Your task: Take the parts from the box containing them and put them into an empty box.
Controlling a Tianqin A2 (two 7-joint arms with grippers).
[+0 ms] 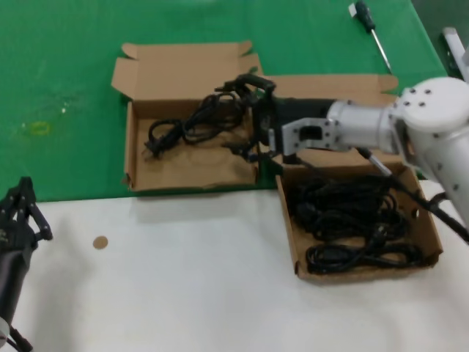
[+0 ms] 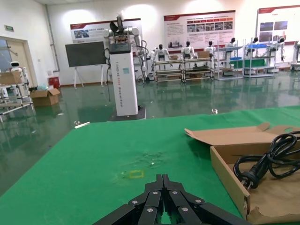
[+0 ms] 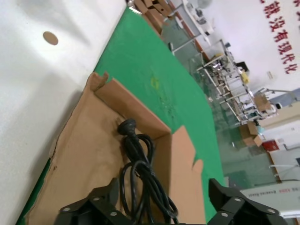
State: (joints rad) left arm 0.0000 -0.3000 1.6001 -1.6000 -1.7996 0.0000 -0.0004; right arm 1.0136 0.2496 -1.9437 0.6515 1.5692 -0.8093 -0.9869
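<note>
The right gripper [image 1: 248, 110] is reaching from the larger brown cardboard carton [image 1: 432, 227] across to the smaller, shallow brown cardboard carton [image 1: 183, 172], which is lying just beside the larger one on its left, on the green mat [image 1: 66, 88]. Its black fingers [image 3: 89, 206] are standing spread wide, released, over the inner right end of the smaller carton. One black coiled power cable [image 1: 187, 126] is lying on that carton's floor directly under the fingers, its round plug [image 3: 126, 126] pointing toward the carton's left end. More black coiled cables [image 1: 352, 220] are filling the larger carton. The left gripper [image 1: 22, 213] is waiting well left of the smaller carton, over the white tabletop [image 1: 183, 271], its claw clenched, fingertips pressed together. A brown cardboard disc [image 1: 100, 242] is lying on the white surface in front of the smaller carton
</note>
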